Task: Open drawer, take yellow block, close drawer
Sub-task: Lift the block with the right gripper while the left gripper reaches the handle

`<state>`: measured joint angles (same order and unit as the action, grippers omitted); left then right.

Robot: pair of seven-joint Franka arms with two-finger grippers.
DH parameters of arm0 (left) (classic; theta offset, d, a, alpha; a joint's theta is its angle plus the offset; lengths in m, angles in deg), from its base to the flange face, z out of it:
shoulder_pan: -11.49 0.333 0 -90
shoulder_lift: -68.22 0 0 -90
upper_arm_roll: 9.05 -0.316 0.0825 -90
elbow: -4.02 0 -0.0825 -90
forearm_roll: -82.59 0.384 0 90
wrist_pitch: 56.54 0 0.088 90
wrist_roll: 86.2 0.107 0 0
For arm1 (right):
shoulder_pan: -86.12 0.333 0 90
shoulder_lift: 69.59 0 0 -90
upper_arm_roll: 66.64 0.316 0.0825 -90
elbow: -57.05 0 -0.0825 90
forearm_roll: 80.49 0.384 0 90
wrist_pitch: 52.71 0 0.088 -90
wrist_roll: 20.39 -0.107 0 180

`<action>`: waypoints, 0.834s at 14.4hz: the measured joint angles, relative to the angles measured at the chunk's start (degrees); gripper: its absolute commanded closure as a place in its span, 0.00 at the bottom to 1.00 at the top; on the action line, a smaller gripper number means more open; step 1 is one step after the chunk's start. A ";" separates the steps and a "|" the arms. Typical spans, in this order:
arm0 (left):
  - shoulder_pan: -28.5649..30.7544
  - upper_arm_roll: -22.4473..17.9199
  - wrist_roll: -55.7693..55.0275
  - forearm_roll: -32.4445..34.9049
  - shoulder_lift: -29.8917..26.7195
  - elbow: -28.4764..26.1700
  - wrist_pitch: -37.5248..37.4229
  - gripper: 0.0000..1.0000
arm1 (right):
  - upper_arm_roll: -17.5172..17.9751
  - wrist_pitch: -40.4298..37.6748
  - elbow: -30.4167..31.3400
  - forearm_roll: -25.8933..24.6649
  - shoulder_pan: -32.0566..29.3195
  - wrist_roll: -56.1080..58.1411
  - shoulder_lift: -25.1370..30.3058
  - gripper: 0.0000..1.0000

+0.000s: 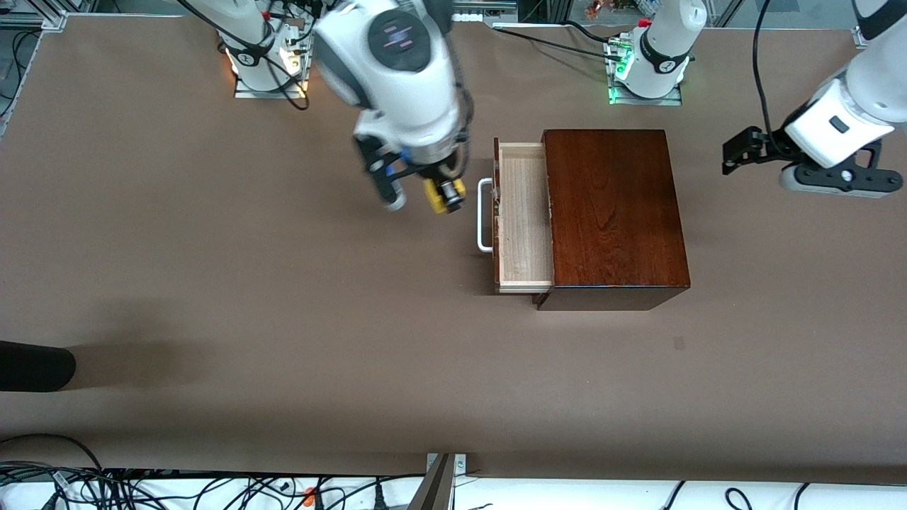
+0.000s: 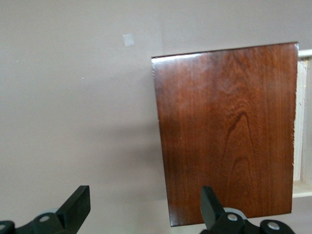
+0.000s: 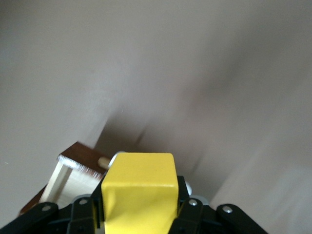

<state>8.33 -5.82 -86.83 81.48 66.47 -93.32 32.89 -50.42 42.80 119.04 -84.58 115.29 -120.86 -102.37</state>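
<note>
I have the yellow block [image 1: 441, 195] clenched in the right gripper [image 1: 425, 197], up over bare table beside the open drawer [image 1: 523, 216]. It looks light, rigid and smooth; flat opposite faces suit the grip. The right wrist view shows that hold; the front view blurs it. The left gripper [image 2: 141, 207] is moving with jaws spread, over the table by the wooden box [image 1: 613, 212].
</note>
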 measured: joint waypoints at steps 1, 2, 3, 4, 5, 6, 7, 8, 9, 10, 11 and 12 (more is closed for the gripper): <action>-0.24 0.86 0.00 -0.11 0.06 0.00 -0.67 0.00 | -0.06 -0.16 3.03 1.07 -2.85 7.30 2.21 1.00; -0.65 1.64 0.00 -0.76 0.21 0.00 -1.01 0.00 | -0.20 -0.37 6.34 1.86 -5.55 14.38 4.64 1.00; -1.22 2.47 0.00 -2.07 0.43 0.00 -1.19 0.00 | -0.67 -0.44 9.99 2.35 -7.81 21.08 7.30 1.00; -1.95 3.46 0.00 -2.98 0.74 0.01 -1.56 0.00 | -1.64 -0.39 14.00 2.66 -9.37 27.61 10.13 1.00; -2.58 5.00 0.01 -3.49 1.15 0.01 -2.17 0.00 | -3.20 0.04 18.39 3.22 -10.15 33.76 13.04 1.00; -3.16 7.00 -0.01 -3.64 1.70 0.00 -2.82 0.00 | -5.32 1.50 23.39 4.09 -10.36 39.66 16.13 1.00; -3.59 9.38 -0.12 -3.68 2.48 -0.01 -3.03 0.00 | -7.49 3.75 28.60 4.93 -10.36 44.98 19.15 1.00; -3.87 11.74 -0.27 -3.68 3.47 -0.02 -3.03 0.00 | -9.47 6.44 33.95 5.58 -10.37 50.54 21.98 1.00; -4.20 13.76 -0.40 -3.68 4.67 -0.02 -2.78 0.00 | -11.16 9.11 39.06 5.85 -10.38 56.14 24.40 1.00; -4.58 15.30 -0.44 -3.68 6.02 -0.01 -1.80 0.00 | -12.75 11.77 43.87 5.94 -10.38 61.78 26.34 1.00; -4.90 16.52 -0.44 -3.68 7.46 -0.01 -0.21 0.00 | -14.41 14.34 48.07 6.09 -10.39 67.27 27.58 1.00; -5.18 17.52 -0.27 -3.68 8.94 0.00 1.40 0.00 | -15.93 17.07 51.46 6.53 -10.41 72.06 28.08 1.00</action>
<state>3.15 11.70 -87.11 77.79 75.41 -93.32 34.29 -66.35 59.87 170.50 -78.05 104.88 -48.80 -74.29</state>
